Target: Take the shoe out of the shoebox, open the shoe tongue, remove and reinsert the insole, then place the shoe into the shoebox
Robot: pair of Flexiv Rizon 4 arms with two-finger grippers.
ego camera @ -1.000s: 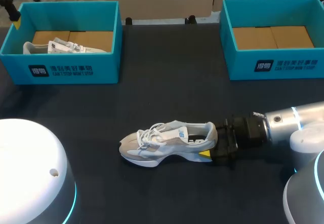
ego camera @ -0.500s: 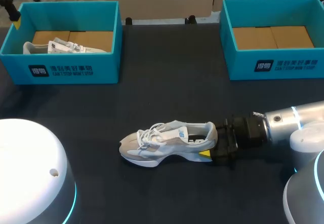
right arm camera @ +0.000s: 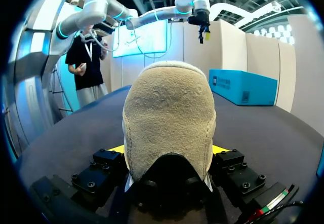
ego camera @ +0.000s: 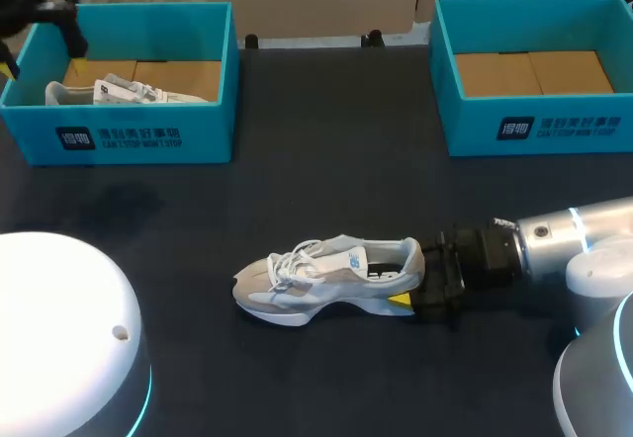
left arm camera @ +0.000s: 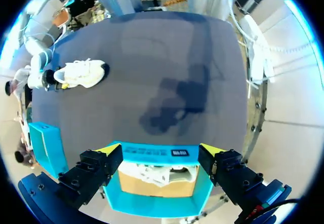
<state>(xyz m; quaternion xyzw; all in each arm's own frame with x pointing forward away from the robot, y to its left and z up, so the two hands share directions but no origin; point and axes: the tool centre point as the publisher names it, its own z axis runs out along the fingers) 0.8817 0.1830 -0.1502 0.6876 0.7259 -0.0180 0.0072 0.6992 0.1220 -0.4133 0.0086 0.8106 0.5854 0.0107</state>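
Grey and white, the shoe (ego camera: pixel 326 277) lies on its sole near the middle of the dark table (ego camera: pixel 326 180), toe toward my left, outside both boxes and well apart from them. The right arm (ego camera: pixel 564 244) comes in low from the right and the right jaws pinch the shoe's rear from both sides. In the right wrist view the suede heel (right arm camera: pixel 169 122) fills the gap between the yellow fingertips (right arm camera: pixel 117 149). I judge this grip is meant to anchor the shoe, so the tongue can be pulled open and the insole drawn out without the shoe sliding. The left jaws hang spread wide above the left shoebox (ego camera: pixel 138 138), gripping nothing. A second shoe (ego camera: pixel 129 91) lies inside it on the cardboard floor. The right shoebox (ego camera: pixel 539 126) shows its cardboard floor. The tongue does not look lifted yet, and the left jaws are far from the shoe that needs them.
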